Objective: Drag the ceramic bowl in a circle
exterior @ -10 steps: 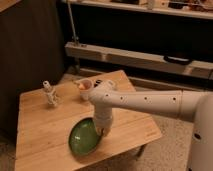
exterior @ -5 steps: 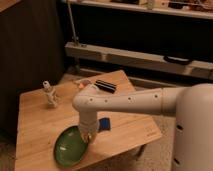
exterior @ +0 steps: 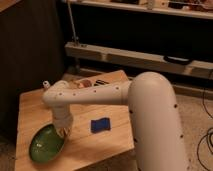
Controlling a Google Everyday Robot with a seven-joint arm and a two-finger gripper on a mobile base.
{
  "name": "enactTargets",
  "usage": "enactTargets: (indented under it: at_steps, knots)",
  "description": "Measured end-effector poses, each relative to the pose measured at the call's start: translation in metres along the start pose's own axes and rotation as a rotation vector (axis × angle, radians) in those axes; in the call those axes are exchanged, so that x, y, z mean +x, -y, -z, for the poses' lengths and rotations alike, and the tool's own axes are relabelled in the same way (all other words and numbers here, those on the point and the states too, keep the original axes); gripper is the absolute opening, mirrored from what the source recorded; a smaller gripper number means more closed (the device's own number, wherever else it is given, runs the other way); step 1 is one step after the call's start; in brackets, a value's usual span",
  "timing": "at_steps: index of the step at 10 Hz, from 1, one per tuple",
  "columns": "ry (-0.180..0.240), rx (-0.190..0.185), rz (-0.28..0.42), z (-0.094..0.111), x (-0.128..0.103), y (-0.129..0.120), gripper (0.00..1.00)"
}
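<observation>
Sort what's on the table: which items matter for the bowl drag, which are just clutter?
Job: green ceramic bowl, front left; gripper, at the bowl's right rim.
Lying about: blue block, right of the bowl; small white object, far left; dark object, far edge.

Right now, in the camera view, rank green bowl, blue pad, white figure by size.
1. green bowl
2. blue pad
3. white figure, mostly hidden behind the arm, so unsure
The pincer rests at the bowl's rim.

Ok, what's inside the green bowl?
Nothing shows on the green inside of the bowl. The gripper sits at its rim and covers that part.
</observation>
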Motion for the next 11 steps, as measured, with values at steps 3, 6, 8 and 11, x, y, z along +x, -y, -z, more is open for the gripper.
enactTargets:
  at_steps: [3,6,8,11]
  knots:
    - [-0.043,0.013,-0.100,0.016,0.048,-0.017,0.00]
    - [-0.097,0.013,-0.239,0.037,0.083,-0.080,0.00]
    - [-0.115,-0.007,-0.324,0.042,0.079,-0.130,0.00]
    - [-0.098,-0.047,-0.395,0.041,0.045,-0.195,0.00]
